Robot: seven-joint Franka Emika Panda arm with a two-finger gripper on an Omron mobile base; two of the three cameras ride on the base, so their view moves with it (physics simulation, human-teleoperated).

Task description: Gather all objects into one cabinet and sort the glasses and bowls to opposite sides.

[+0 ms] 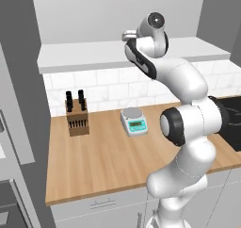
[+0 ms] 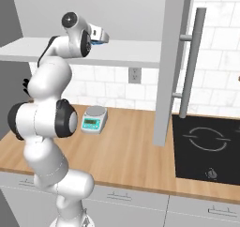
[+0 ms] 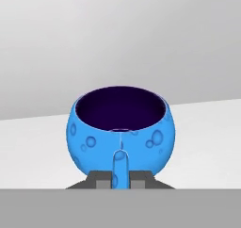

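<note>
Pinching the blue mug's [image 3: 121, 128] handle, end effector [image 3: 120, 179] clamped.

pretty plain kitchen: wood countertop [image 1: 103, 161] with a white tile backsplash [image 1: 103, 88] behind it. knife block [image 1: 76, 114] at 9 o'clock, digital scale [image 1: 134, 121] dead centre, black cooktop [image 2: 206, 146] at 3 o'clock, wall outlet [image 2: 135, 74] higher up.

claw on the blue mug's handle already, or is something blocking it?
Looks like yes. In the hand view the claw is shut on the handle of the blue mug, which stands upright on the white shelf board with nothing between them.
</note>
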